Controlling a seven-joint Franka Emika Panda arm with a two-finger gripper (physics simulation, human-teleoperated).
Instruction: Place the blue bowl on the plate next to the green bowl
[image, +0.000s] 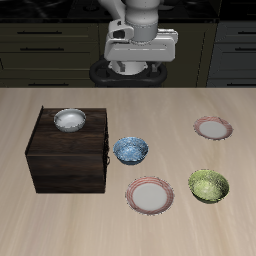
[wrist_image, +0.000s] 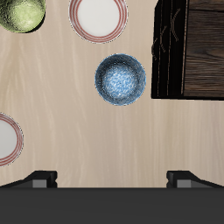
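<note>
The blue bowl (image: 130, 150) (wrist_image: 120, 80), mottled blue and white, sits on the table beside a dark wooden box. The green bowl (image: 208, 185) (wrist_image: 22, 13) is nearer the table's front edge. The plate (image: 151, 195) (wrist_image: 98, 15) with a reddish-pink rim lies next to it, empty. My gripper (image: 137, 68) (wrist_image: 112, 179) hangs high near the table's back, well above and behind the blue bowl. Its fingertips (wrist_image: 39, 179) stand wide apart and hold nothing.
A dark wooden box (image: 70, 152) (wrist_image: 192, 48) stands beside the blue bowl, with a plain whitish-grey bowl (image: 70, 120) on top. A second pink-rimmed plate (image: 212, 127) (wrist_image: 4, 140) lies farther back, behind the green bowl.
</note>
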